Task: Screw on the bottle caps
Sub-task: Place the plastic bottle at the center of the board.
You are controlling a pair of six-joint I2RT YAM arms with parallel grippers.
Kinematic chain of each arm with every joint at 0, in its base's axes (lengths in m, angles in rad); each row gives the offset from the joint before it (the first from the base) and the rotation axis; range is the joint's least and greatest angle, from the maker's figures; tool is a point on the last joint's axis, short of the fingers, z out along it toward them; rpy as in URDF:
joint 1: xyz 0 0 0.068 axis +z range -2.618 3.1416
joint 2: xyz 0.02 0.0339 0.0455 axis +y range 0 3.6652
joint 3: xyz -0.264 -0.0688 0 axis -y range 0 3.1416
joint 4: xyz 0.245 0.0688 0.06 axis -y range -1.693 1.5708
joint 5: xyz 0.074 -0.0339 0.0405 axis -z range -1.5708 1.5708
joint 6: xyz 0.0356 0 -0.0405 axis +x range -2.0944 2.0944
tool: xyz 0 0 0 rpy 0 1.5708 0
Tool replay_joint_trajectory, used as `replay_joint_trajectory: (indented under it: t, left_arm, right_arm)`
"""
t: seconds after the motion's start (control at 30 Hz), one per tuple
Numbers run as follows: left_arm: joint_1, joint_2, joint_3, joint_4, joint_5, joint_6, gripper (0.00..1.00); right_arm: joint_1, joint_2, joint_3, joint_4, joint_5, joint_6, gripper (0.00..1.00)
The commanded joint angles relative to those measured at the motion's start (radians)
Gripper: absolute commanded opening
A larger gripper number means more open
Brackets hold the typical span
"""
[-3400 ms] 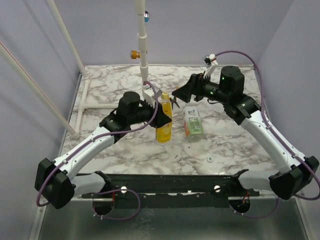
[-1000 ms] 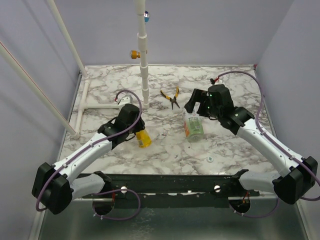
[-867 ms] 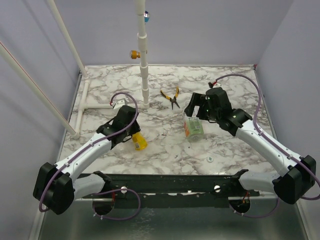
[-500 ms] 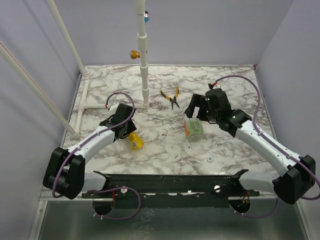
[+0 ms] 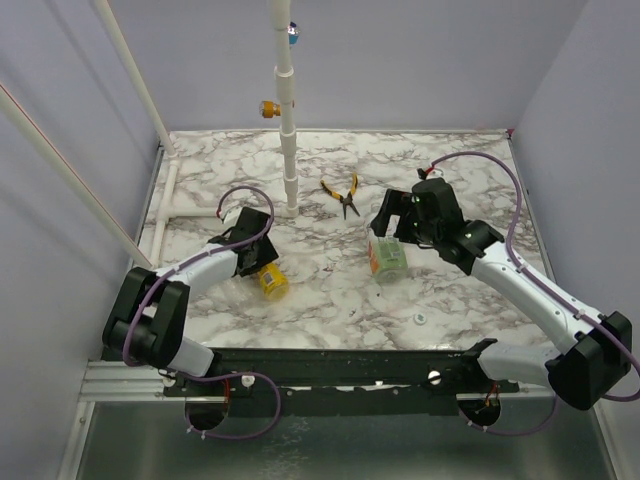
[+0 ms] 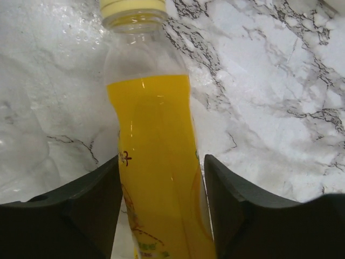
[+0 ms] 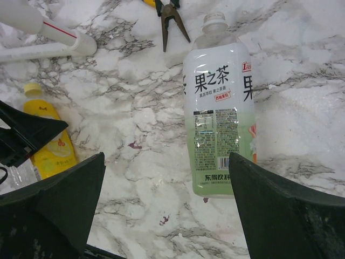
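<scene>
The yellow bottle (image 5: 271, 281) lies on the marble table with its yellow cap (image 6: 132, 6) on the neck. My left gripper (image 6: 161, 162) straddles the bottle's body, open, with a thin gap at the right finger (image 6: 232, 205). The clear bottle (image 7: 218, 118) with the green-and-white label lies flat, its neck (image 7: 215, 21) bare. My right gripper (image 7: 166, 156) hovers wide open above its neck end, holding nothing. A small whitish cap (image 5: 420, 319) sits on the table near the front right.
Yellow-handled pliers (image 5: 345, 195) lie behind the clear bottle. A white pipe stand (image 5: 288, 150) rises at the back centre, with a blue piece (image 5: 292, 31) and an orange piece (image 5: 268, 108) on it. White pipes (image 5: 165, 215) run along the left edge.
The left arm carried the yellow bottle down and toward the front left, laid it on the table, and its jaws loosened. The right gripper moved down, open, over the clear bottle.
</scene>
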Motion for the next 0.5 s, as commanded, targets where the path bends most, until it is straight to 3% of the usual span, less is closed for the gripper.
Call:
replay_joint_trajectory:
  t: [0.0, 0.2, 0.37, 0.47]
  left_arm:
    - [0.009, 0.014, 0.005, -0.023, 0.014, 0.020, 0.67]
    - [0.011, -0.014, 0.028, -0.040, 0.009, 0.037, 0.80]
    - [0.010, -0.059, 0.057, -0.068, 0.007, 0.055, 0.99]
    - [0.011, -0.095, 0.077, -0.091, 0.007, 0.072, 0.99]
  right_arm:
    - [-0.001, -0.016, -0.007, -0.013, 0.009, -0.007, 1.00]
    - [-0.001, -0.026, 0.006, -0.025, 0.028, -0.006, 1.00]
    - [-0.001, -0.023, 0.011, -0.041, 0.063, 0.000, 1.00]
    - [-0.001, -0.016, 0.014, -0.054, 0.084, 0.006, 1.00]
